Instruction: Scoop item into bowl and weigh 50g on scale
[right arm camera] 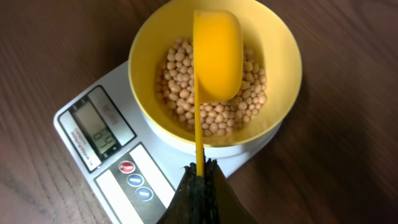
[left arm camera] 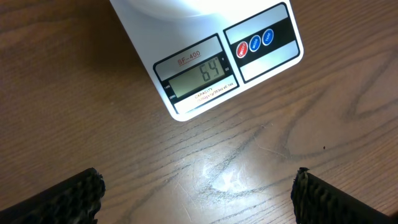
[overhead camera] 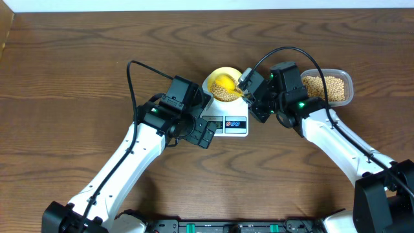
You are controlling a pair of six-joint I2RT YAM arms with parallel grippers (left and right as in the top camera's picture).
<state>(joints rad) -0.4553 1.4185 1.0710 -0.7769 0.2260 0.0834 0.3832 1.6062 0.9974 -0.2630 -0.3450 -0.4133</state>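
Note:
The white scale (overhead camera: 233, 125) stands mid-table with the pale-yellow bowl (overhead camera: 212, 83) on its platform. The bowl (right arm camera: 280, 56) holds a layer of tan beans (right arm camera: 180, 78). My right gripper (right arm camera: 200, 171) is shut on the handle of a bright yellow scoop (right arm camera: 216, 53), whose cup hangs turned over above the beans. The scale's display (left arm camera: 200, 76) reads 64 in the left wrist view and shows again in the right wrist view (right arm camera: 102, 134). My left gripper (left arm camera: 199, 193) is open and empty, well above the table at the scale's left edge.
A clear rectangular tub (overhead camera: 328, 87) of more beans sits right of the scale, behind my right arm. Bare wooden tabletop (overhead camera: 65, 97) spreads to the left and front. The table's far edge runs along the top of the overhead view.

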